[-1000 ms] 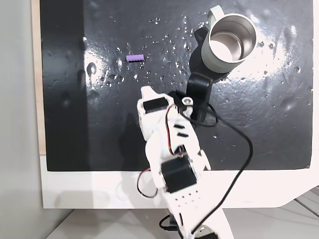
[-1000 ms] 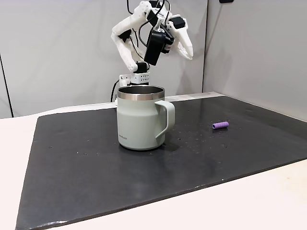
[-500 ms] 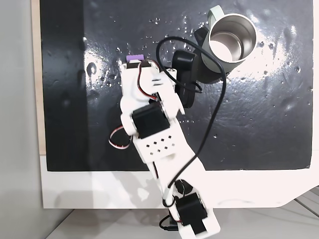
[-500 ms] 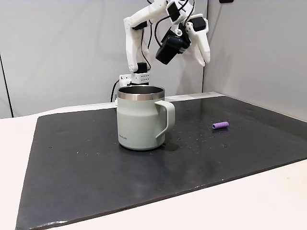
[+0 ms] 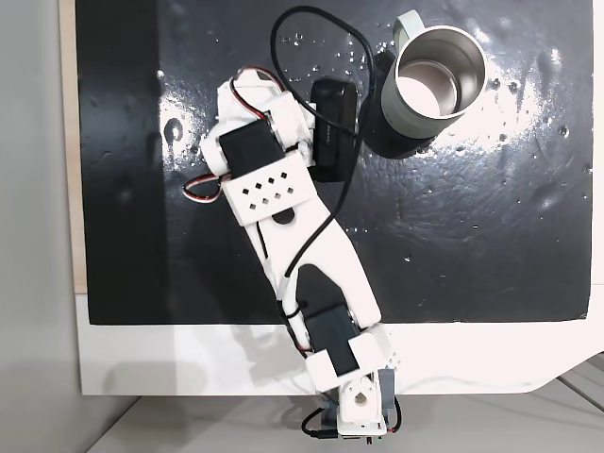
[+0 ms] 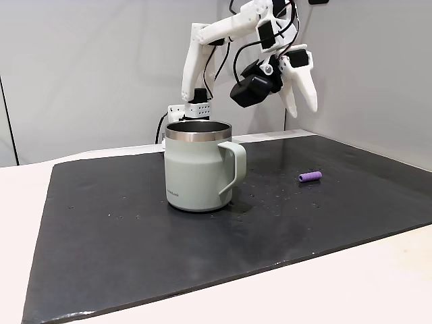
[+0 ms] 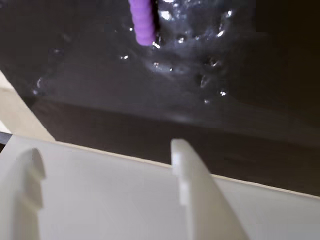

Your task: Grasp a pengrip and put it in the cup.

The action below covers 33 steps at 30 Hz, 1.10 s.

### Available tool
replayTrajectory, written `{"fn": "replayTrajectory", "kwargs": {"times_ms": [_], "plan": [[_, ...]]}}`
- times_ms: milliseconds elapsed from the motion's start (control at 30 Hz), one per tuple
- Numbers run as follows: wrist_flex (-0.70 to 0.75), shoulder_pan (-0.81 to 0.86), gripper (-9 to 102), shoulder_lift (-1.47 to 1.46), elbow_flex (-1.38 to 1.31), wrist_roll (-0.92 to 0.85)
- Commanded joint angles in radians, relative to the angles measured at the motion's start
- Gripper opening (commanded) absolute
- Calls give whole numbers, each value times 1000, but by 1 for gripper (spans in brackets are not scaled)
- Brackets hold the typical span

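Your gripper (image 6: 302, 101) hangs high above the mat (image 6: 202, 236), fingers pointing down, and it holds nothing; in the side fixed view the two white fingers (image 6: 309, 88) stand a little apart, a narrow gap between them. In the wrist view the fingers (image 7: 192, 185) rise from the bottom edge with open space between them and the mat (image 7: 100, 75) beyond. The pengrip (image 6: 310, 177) lies flat on the mat, well below the gripper and slightly to its right in the side fixed view; in the wrist view the pengrip (image 7: 142, 22) sits at the top edge, clear of both fingers. In the top-down fixed view your arm (image 5: 283, 189) covers the spot left of the cup (image 5: 429, 85), so you cannot see the pengrip there. The cup (image 6: 199, 165) stands upright on the mat, handle toward the pengrip in the side fixed view, with the pengrip well apart from it to the right. The gripper is above and to the right of the cup's rim in that view, not over its mouth.
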Motion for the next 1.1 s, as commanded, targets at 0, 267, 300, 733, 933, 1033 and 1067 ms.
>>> {"fn": "replayTrajectory", "kwargs": {"times_ms": [0,267,300,733,933,1033,1067], "plan": [[12,5,26,-40,-89,11],[-17,8,25,-186,-118,9],[-23,6,25,-201,-121,11],[-71,-3,23,-383,-264,17],[-118,21,22,-439,-264,23],[-135,25,22,-459,-262,23],[-137,25,22,-465,-262,23]]}}
